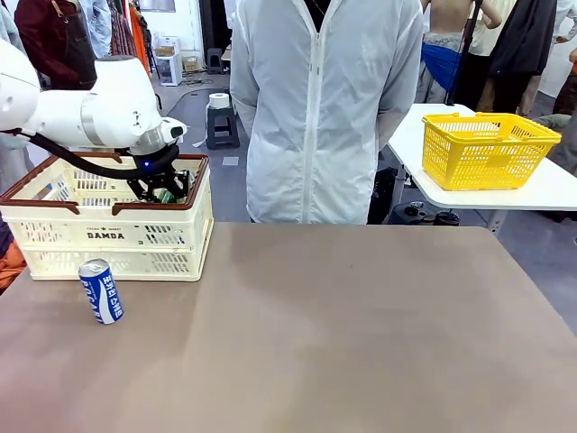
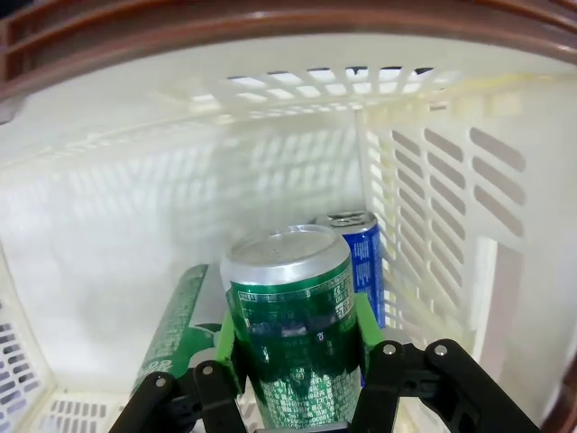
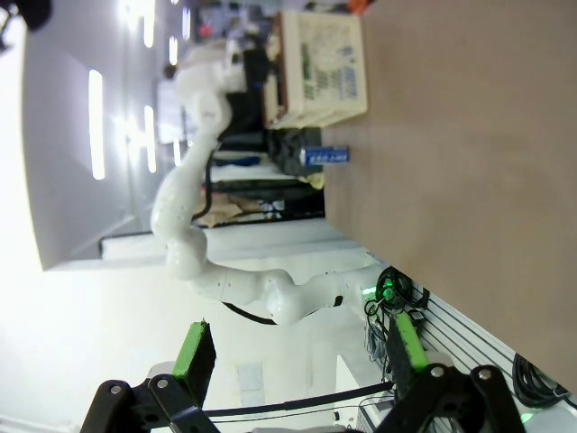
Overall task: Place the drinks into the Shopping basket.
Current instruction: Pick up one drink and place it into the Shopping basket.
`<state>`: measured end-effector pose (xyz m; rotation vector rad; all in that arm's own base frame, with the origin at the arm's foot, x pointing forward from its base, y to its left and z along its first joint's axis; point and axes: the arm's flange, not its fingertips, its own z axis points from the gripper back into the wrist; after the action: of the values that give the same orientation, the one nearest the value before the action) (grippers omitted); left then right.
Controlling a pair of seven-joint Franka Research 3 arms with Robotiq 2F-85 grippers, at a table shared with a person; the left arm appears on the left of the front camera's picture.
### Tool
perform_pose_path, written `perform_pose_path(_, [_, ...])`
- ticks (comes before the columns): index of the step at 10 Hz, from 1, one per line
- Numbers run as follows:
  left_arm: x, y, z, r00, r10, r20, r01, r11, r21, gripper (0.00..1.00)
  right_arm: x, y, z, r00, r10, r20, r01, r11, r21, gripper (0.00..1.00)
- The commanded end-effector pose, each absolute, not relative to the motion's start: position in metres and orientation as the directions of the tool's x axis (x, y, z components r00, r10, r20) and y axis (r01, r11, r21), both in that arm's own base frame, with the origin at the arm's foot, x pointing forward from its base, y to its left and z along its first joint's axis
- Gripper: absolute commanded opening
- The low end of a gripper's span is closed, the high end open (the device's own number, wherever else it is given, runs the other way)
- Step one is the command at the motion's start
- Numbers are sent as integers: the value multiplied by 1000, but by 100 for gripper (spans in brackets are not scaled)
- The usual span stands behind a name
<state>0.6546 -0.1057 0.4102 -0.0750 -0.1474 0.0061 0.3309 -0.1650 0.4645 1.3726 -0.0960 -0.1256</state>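
My left gripper (image 1: pixel 160 186) reaches down into the cream Shopping basket (image 1: pixel 108 236) at the table's far left. It is shut on a green can with a silver top (image 2: pixel 290 329), held upright between the green pads. Below it inside the basket, a blue can (image 2: pixel 359 251) stands in the corner and a slimmer green can (image 2: pixel 169 330) lies on its side. Another blue can with white lettering (image 1: pixel 101 290) stands on the table just in front of the basket. My right gripper (image 3: pixel 299 361) is open and holds nothing, well away from the basket (image 3: pixel 320 68).
A person in a white coat (image 1: pixel 325 108) stands at the far edge of the table. A yellow mesh basket (image 1: pixel 487 149) sits on a separate white table at the back right. The brown tabletop (image 1: pixel 361 343) stretches wide to the right of the cans.
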Motion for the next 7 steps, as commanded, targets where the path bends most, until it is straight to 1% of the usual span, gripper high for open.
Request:
perform_pose_path(1, [659,-107,417,990,16,137,-9,999,-50,58,331,-166,470,990,-139,-20,47,195,980,100])
perform_pose_path(2, [657,-108,421,990,14,143,-6,998,-55,100,331,-166,470,990,-139,-20,47,195,980,100])
perform_pose_path(7, [651,-106,430,986,14,167,-5,999,-54,100,331,-166,470,990,-139,-20,47,195,980,100])
